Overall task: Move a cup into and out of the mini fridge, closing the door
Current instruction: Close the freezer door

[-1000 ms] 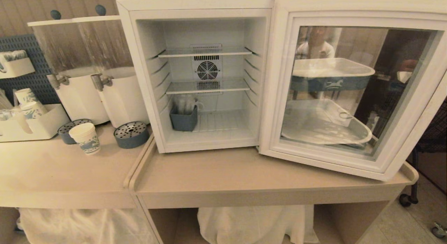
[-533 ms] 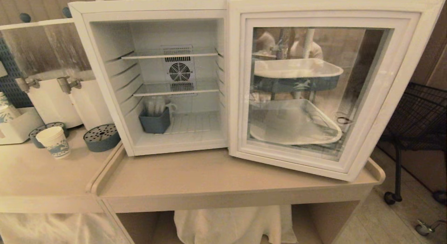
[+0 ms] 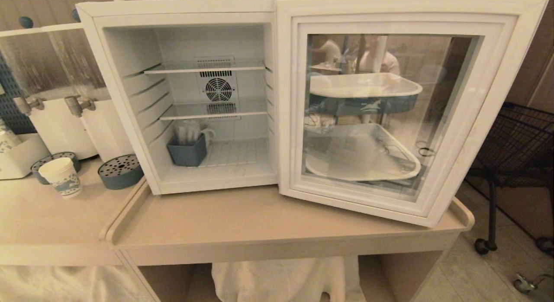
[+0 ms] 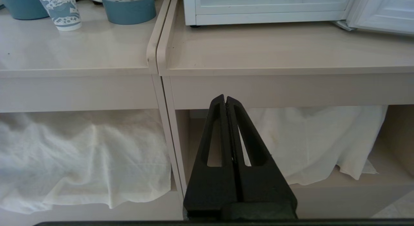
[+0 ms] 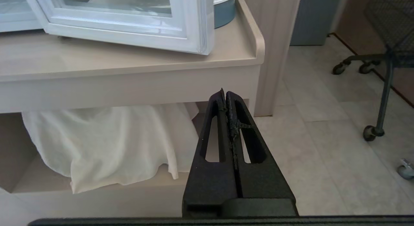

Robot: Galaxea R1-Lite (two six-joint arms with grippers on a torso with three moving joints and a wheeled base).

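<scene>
Fridge door (image 3: 476, 116) stands wide open, swung out to the right over the counter (image 3: 259, 224), and we see its glass window framed in white. The mini fridge (image 3: 125, 98) shows two glass shelves, a fan grille at the back, and a small blue-grey bin (image 3: 187, 149) on its floor at the left. The cup (image 3: 61, 177) stands upright on the neighbouring counter to the left, outside the fridge, just beside a round blue drip tray (image 3: 120, 171). Behind it we see two white drink dispensers (image 3: 65, 120). The left gripper (image 4: 225, 101) hangs low in front of the counter edge, its fingers pressed together and holding nothing. The right gripper (image 5: 225, 95) hangs below the counter's right end, also closed and empty. White cloth (image 4: 81, 154) lies on the lower shelf.
</scene>
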